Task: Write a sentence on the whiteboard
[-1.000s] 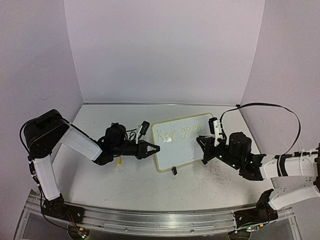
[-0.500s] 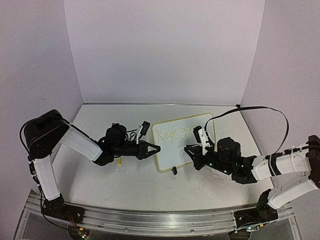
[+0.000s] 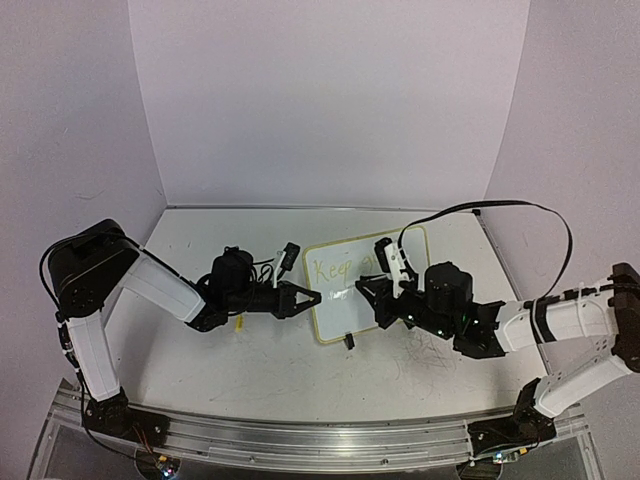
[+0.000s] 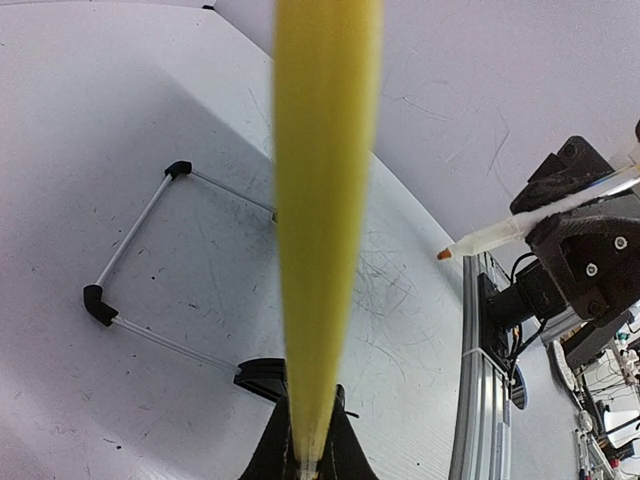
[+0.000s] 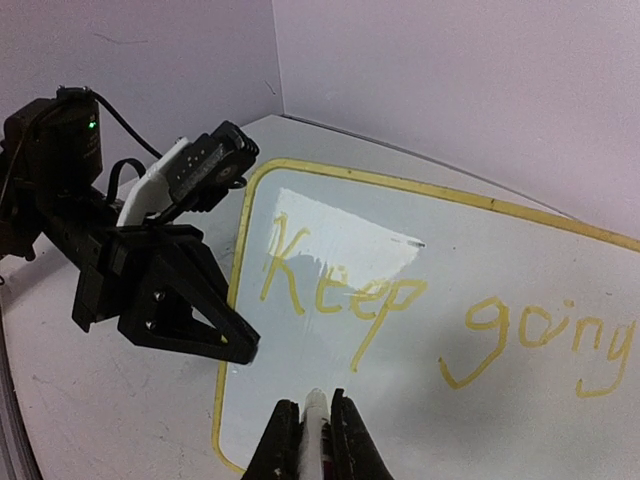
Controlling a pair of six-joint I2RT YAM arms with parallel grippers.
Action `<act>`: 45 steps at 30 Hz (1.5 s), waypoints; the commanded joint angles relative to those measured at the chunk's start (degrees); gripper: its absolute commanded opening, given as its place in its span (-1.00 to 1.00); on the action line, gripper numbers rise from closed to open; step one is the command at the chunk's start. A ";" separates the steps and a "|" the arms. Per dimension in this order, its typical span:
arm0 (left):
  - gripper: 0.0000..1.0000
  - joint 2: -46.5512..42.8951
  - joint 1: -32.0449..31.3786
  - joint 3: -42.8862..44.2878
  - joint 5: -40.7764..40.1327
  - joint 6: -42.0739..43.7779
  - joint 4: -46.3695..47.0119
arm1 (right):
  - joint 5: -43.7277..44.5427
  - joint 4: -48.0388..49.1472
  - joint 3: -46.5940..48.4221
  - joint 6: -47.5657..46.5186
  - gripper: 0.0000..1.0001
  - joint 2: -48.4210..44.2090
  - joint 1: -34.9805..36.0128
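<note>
The whiteboard point(image 3: 340, 312) sits on the table point(image 3: 250, 365) a little right of centre, turned at an angle, with one small black foot point(image 3: 348, 341) showing at its near edge. The left gripper point(image 3: 312, 296) reaches in from the left and is closed on the board's left edge; in the left wrist view the pale yellow-green rim point(image 4: 325, 200) runs up the picture as a blur from between the two fingers point(image 4: 330, 462). The right gripper point(image 3: 372, 292) hangs over the board's face, pinched narrow around a white marker point(image 5: 315, 418) whose tip points nearly level towards the bare lower-left part of the board, under the first word. Whether the tip touches the surface cannot be told. The writing point(image 5: 380, 300) is in pale yellow-green and reads "Keep going" in one slanted line across the upper part of the board. From above, only "Keep" and the start of "going" show, the rest hidden behind the right arm.
</note>
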 commanded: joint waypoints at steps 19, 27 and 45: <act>-1.00 -2.30 0.33 -0.23 -3.73 -0.43 -1.84 | 8.23 2.03 4.59 -2.40 -1.00 -1.75 0.03; -1.00 -2.18 0.35 0.07 -3.92 0.15 -2.25 | 5.36 2.72 2.87 -4.66 -1.00 2.41 3.81; -1.00 -1.84 0.17 0.05 -3.91 0.89 -2.38 | 7.25 4.70 6.57 -4.20 -1.00 12.85 7.67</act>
